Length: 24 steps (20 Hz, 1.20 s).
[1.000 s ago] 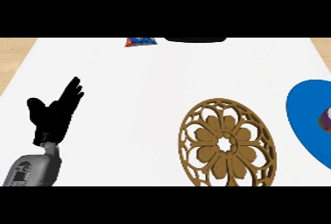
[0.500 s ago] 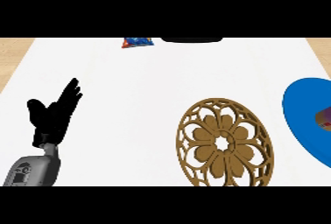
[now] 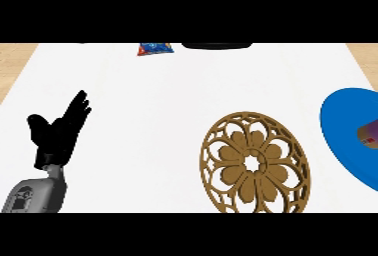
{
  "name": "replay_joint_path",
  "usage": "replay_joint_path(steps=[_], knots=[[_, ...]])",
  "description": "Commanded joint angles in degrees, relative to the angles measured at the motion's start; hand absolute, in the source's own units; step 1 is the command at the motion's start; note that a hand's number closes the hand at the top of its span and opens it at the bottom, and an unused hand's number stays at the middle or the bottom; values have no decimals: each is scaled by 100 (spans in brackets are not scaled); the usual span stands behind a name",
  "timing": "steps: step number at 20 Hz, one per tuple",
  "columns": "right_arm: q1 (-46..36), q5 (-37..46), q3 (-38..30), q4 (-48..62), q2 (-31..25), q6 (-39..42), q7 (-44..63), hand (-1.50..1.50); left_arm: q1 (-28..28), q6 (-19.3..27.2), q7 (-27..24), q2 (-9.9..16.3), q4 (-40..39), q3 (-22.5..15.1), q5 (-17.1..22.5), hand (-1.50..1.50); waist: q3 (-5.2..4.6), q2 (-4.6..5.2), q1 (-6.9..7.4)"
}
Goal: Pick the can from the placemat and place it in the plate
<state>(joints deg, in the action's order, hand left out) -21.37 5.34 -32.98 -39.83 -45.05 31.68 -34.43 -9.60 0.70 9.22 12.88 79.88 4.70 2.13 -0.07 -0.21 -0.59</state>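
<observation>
Here the left hand (image 3: 57,134) rests at the left side of the view, above its grey forearm (image 3: 33,195) which comes in from the lower edge. The fingers are straight and point up and a little to the right, the thumb stands apart to the left — the hand is wide and it holds nothing.

The can (image 3: 368,137) lies far on the opposite side, at the right edge of the view, and only a small part of it shows: a purplish body with a reddish band. It lies on the blue placemat (image 3: 347,130), which is also cut by the right edge. So the can and the left hand are well apart, with almost the whole width of the white surface (image 3: 170,100) between them.

Between the hand and the placemat, nearer to the placemat, is the plate (image 3: 255,163) — a brown, openwork plate with a flower pattern in the middle and a ring of arches around it. Nothing lies in it. It does not touch the placemat; a narrow strip of white surface shows between them.

At the far edge of the surface there is a small red and blue packet (image 3: 154,48), and just beside it to the right a dark object (image 3: 217,45), of which only the lower rim shows.
</observation>
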Motion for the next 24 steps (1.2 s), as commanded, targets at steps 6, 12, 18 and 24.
replay_joint_path(steps=[6, 12, 18, 24], knots=[[300, -539, -62, 596, -400, 1341, -416, -150, -6, -35, 277, -62, 269, -72, 5, 0, 20, 29, 105], [242, -544, -27, 1132, -798, 1301, -792, -150, -171, -237, 325, 106, 195, 117, 182, 0, 31, 56, 160], [305, -519, 111, 1431, -890, 1147, -1054, -150, -128, -4, 19, -166, 54, -115, -135, 0, 36, 64, 157], [529, -475, 199, 1659, -1147, 1107, -1421, -150, -95, -196, 97, -14, 118, 16, 27, 0, 46, 66, 154]])
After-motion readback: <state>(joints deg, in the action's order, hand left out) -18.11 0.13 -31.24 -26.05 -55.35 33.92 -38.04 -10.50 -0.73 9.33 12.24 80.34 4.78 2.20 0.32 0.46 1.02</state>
